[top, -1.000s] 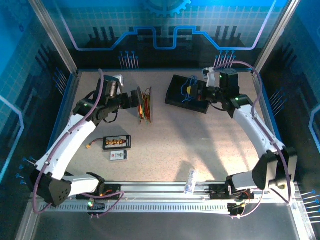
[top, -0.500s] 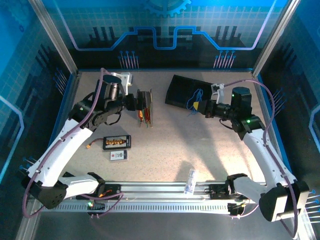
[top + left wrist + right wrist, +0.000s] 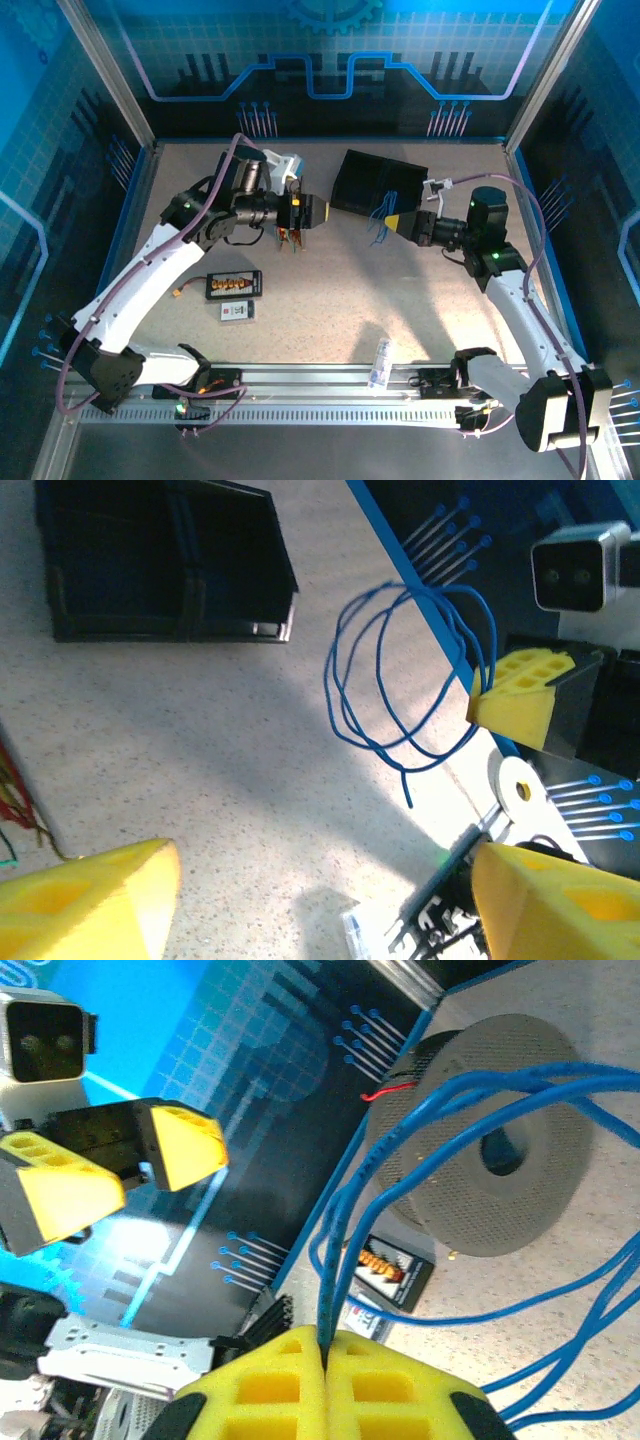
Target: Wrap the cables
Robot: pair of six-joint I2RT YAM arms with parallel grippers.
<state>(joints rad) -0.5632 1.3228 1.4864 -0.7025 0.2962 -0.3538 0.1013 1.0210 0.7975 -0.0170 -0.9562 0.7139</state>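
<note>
A thin blue cable [image 3: 380, 218] hangs in loose loops off the yellow fingertips of my right gripper [image 3: 398, 222], which is shut on it above the table's middle. In the right wrist view the blue cable [image 3: 420, 1110] runs out from between the closed pads of the right gripper [image 3: 325, 1345]. My left gripper [image 3: 316, 212] faces it from the left, jaws apart and holding nothing. In the left wrist view the coil of blue cable [image 3: 400, 670] hangs ahead of the left gripper [image 3: 320, 900]. A bundle of red, orange and green cables [image 3: 290, 236] lies under the left wrist.
A black tray [image 3: 378, 180] sits at the back centre, just behind the blue loops. A small black board [image 3: 233, 286] and a white card [image 3: 237, 311] lie front left. A clear small item [image 3: 380, 362] rests by the front rail.
The right gripper has drawn the blue cable out of the black tray toward the table's middle. The left gripper left the coloured bundle, swung right toward the blue loops, and its jaws narrowed slightly.
</note>
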